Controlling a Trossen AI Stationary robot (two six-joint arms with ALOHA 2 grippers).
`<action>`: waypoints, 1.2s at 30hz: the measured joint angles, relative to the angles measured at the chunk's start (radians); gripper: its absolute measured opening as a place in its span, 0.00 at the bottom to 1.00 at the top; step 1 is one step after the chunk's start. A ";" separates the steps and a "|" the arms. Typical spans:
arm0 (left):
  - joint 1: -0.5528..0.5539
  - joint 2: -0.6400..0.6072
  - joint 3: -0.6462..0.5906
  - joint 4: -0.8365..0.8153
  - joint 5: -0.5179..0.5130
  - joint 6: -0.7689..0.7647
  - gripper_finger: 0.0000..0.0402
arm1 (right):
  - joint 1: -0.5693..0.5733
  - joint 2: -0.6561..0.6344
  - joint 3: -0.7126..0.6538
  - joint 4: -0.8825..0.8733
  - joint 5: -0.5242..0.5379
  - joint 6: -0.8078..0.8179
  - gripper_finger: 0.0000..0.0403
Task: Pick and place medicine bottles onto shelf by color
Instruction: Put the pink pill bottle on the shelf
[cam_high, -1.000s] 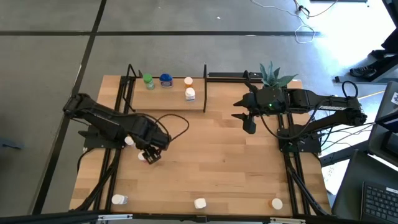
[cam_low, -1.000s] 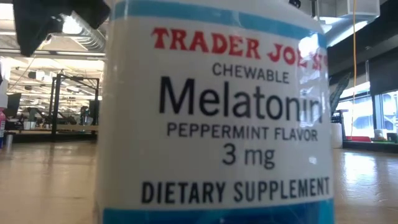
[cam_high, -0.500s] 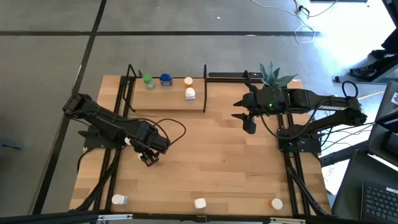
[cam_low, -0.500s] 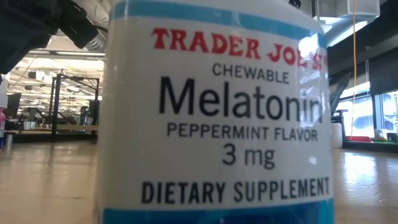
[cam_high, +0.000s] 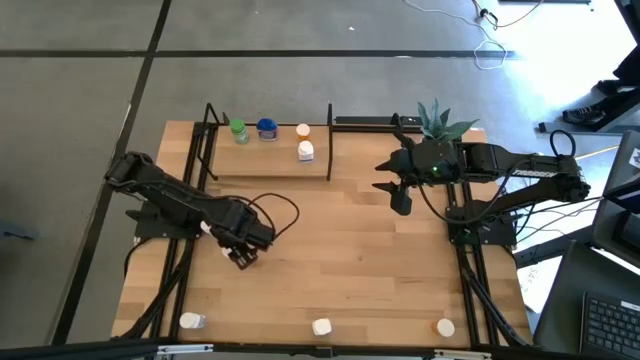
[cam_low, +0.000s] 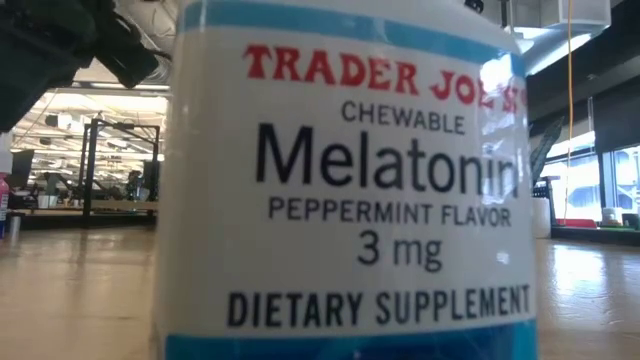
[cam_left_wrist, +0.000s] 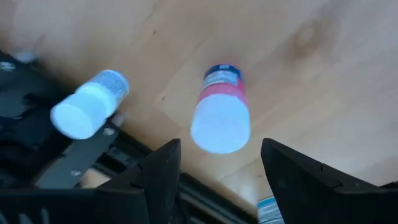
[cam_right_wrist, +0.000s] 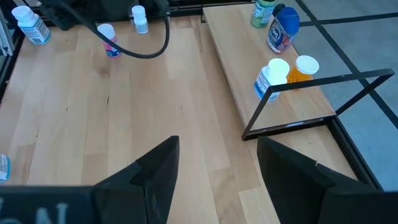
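Seen from above, the shelf (cam_high: 262, 160) carries a green bottle (cam_high: 239, 131), a blue bottle (cam_high: 267, 128), an orange bottle (cam_high: 303, 131) and a white bottle (cam_high: 306, 151). The left gripper (cam_high: 243, 257) hangs low over the table (cam_high: 340, 260), while the right gripper (cam_high: 399, 200) waits near the plant (cam_high: 437, 120).

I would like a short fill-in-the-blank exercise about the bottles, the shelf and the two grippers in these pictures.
1. The shelf holds ____ bottles.
2. The left gripper hovers, open, over a white-capped bottle with a ____ band.
3. The right gripper waits, open, near the potted ____.
4. The bottle filling the low view is labelled ____.

Missing words: four; pink; plant; Melatonin
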 joint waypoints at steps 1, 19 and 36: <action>0.000 -0.001 -0.014 0.018 0.006 -0.005 0.54 | 0.000 0.000 0.000 0.000 0.000 0.000 0.54; 0.000 -0.030 -0.178 0.224 0.060 -0.011 0.54 | 0.000 0.000 0.000 0.000 0.000 0.000 0.54; 0.001 -0.030 -0.181 0.216 0.015 0.008 0.54 | 0.000 0.000 0.000 0.000 0.000 0.000 0.54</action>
